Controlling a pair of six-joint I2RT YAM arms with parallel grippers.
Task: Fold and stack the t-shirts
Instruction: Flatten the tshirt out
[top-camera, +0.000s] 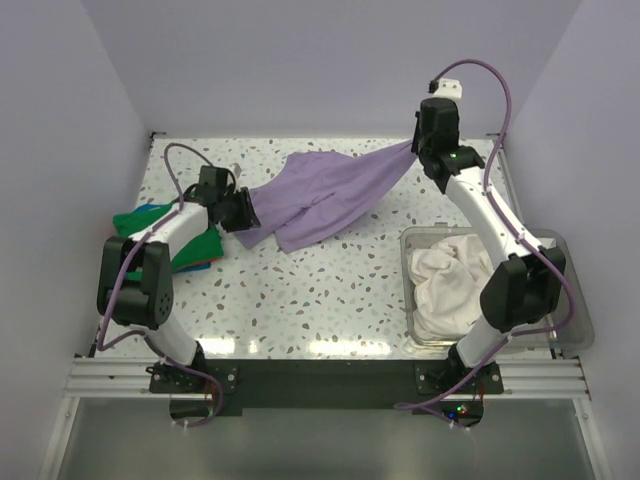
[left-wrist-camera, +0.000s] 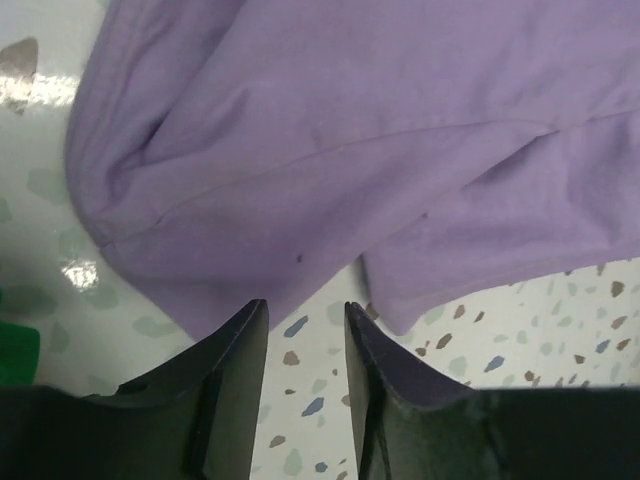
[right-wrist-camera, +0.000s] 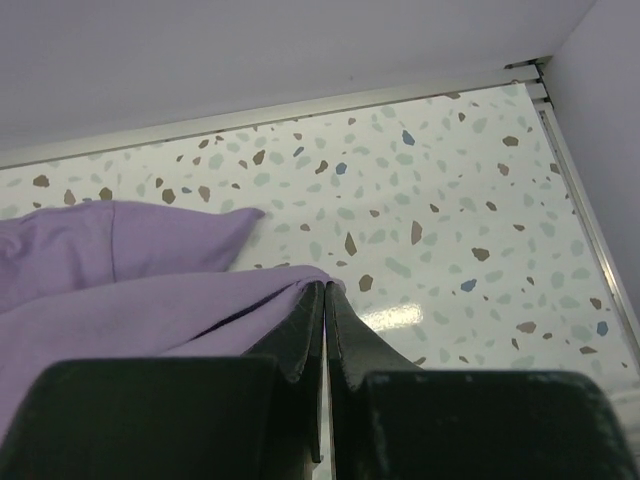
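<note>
- Left gripper (left-wrist-camera: 305, 312) — jaws stood narrowly parted, nothing between them, just short of the lavender t-shirt (top-camera: 325, 195).
- Right gripper (right-wrist-camera: 322, 288) — pinched that shirt's far corner.

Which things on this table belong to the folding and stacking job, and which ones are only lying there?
Belong to the job:
- purple t-shirt, spread across the middle
- green t-shirt, at the left edge
- white t-shirt, crumpled inside the bin

Only lying there:
- clear plastic bin, at the right
- speckled table, underneath everything
</note>
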